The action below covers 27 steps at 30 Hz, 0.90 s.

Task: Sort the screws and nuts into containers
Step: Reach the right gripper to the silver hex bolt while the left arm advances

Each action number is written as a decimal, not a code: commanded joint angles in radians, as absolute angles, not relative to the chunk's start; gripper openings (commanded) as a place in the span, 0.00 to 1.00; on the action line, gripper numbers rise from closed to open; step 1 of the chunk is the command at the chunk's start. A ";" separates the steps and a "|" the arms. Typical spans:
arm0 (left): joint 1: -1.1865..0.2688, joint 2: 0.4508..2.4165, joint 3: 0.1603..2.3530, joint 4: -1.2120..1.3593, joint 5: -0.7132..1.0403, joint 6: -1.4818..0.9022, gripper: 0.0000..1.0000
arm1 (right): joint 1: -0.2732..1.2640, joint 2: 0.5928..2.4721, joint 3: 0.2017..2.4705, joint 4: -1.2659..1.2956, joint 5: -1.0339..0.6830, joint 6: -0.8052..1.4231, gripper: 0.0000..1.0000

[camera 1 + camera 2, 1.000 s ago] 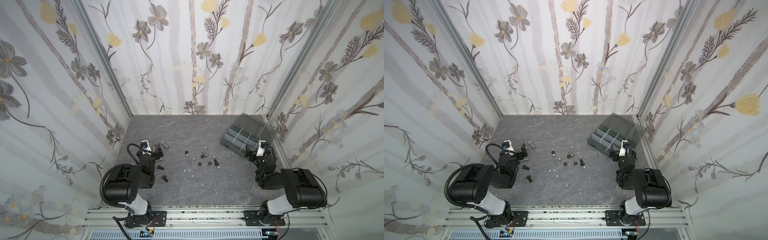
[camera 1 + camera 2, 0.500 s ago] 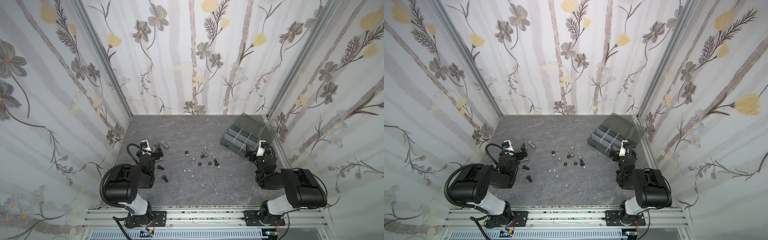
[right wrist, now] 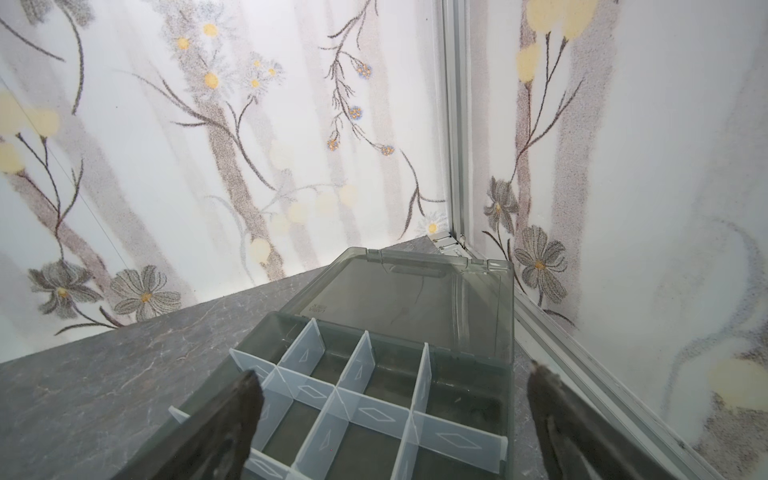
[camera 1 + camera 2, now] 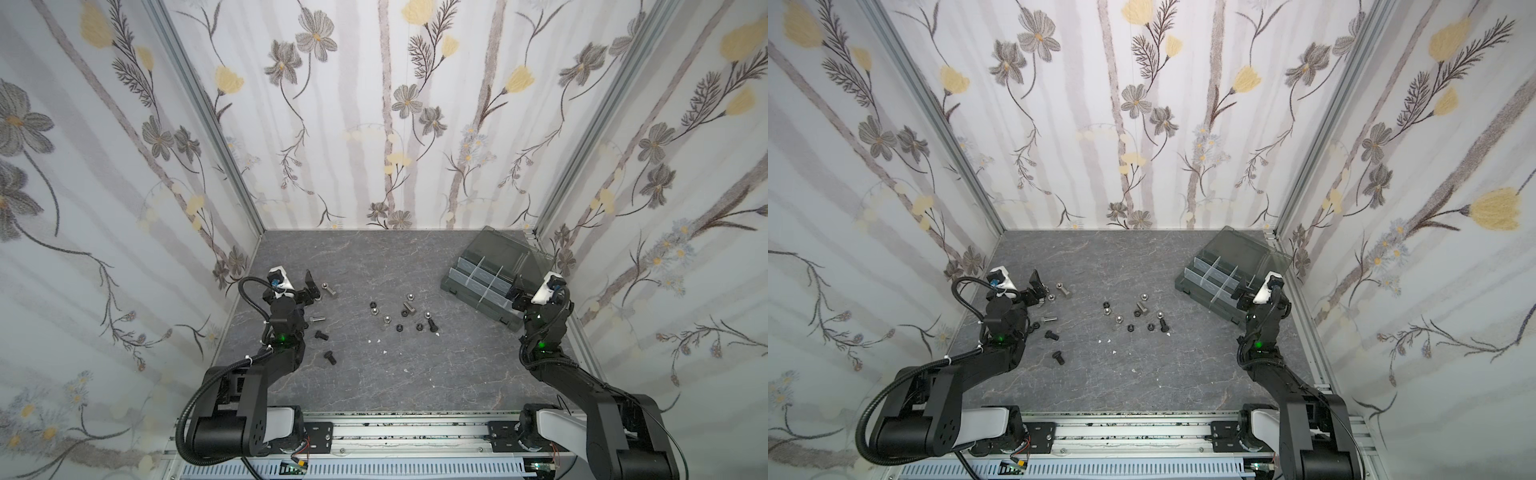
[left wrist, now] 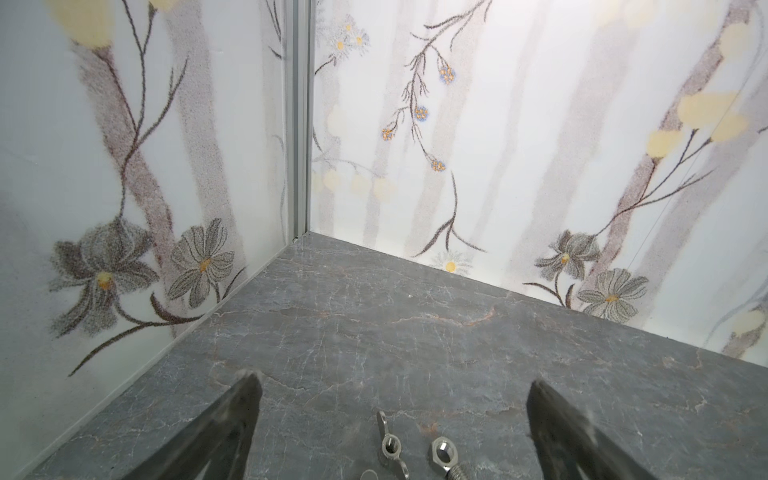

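Black and silver screws [image 4: 407,308] and nuts [image 4: 399,328] lie scattered mid-table in both top views, with more screws [image 4: 1050,333] near the left arm. My left gripper [image 4: 312,289] [image 5: 390,386] hovers open and empty high over the table. Between its fingers [image 5: 245,399] lie a silver wing nut [image 5: 390,446] and a silver hex nut [image 5: 442,451] at the end of a threaded shaft. The dark grey box of containers [image 4: 461,286] [image 3: 469,357] sits back right, lid [image 3: 415,291] open and compartments empty. My right gripper [image 4: 516,293] [image 3: 392,382] stands open and empty above its near end.
Flowered walls close in the table on three sides, and the box lid leans near the right wall's metal rail [image 3: 582,365]. Tiny white specks [image 4: 386,352] dot the dark stone-patterned tabletop [image 4: 374,386]. Both arm bases stand on the front rail [image 4: 395,428].
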<state>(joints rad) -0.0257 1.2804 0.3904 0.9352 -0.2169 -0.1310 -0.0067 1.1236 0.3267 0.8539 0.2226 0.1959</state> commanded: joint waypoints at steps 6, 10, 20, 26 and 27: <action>-0.129 1.137 0.644 0.260 -0.322 -0.225 1.00 | 0.083 0.978 0.501 0.315 0.143 0.310 1.00; -0.231 1.061 0.698 0.115 -0.365 -0.271 1.00 | 0.205 0.956 0.570 0.178 0.103 0.286 0.98; -0.427 0.916 0.683 -0.128 -0.403 -0.445 1.00 | 0.556 1.030 0.679 -0.038 0.063 0.230 0.88; -0.454 0.905 0.642 -0.158 -0.388 -0.518 1.00 | 0.633 1.205 0.745 -0.077 0.013 0.212 0.79; -0.455 0.907 0.637 -0.157 -0.381 -0.522 1.00 | 0.638 1.230 0.745 -0.073 0.007 0.211 0.77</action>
